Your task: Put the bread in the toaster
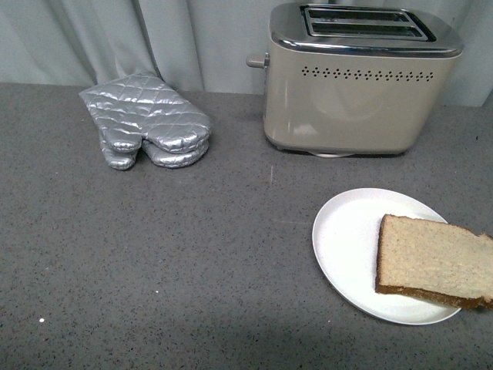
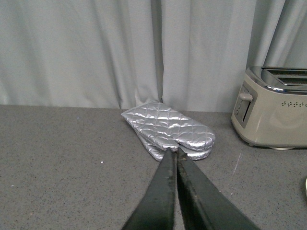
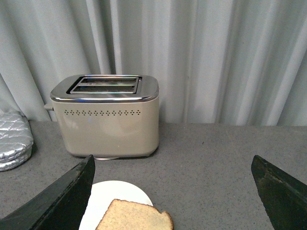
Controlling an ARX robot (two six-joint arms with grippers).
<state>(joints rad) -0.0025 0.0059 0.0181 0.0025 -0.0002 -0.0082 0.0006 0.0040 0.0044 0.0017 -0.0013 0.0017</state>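
Status: the task is at its opening step, with the approach to the slice not yet made.

The bread point(image 1: 435, 258) lies flat on a white plate point(image 1: 343, 231) on the near right of the grey desk point(image 1: 154, 262). Its right end runs out of the front view, and part of it overhangs the plate's rim. Nothing touches it.

The toaster point(image 1: 354, 92) stands upright behind the plate, near the curtain point(image 1: 192, 38) and well apart from the bread. Its two slots point(image 1: 362, 21) face up and appear empty. Its lever knob point(image 1: 258, 60) is on the end facing the oven mitt point(image 1: 146, 123), which lies to the left and has no part in the task.

The left pincer point(image 2: 175, 155) has its blades pressed together with nothing between them, and it points toward the mitt. The right pincer point(image 3: 172, 160) is spread wide and holds nothing. It hangs above the desk, with the plate and bread just under and ahead of it and the toaster straight beyond.

Judgement: the right arm is the one placed to act. The next move calls for lowering the spread pincer onto the slice. The overhanging edge probably offers the best purchase, since the rest lies flush on the plate. A light pinch is advisable, as bread crushes and tears. The slice must then be turned on edge and lined up along a slot before it is lowered.
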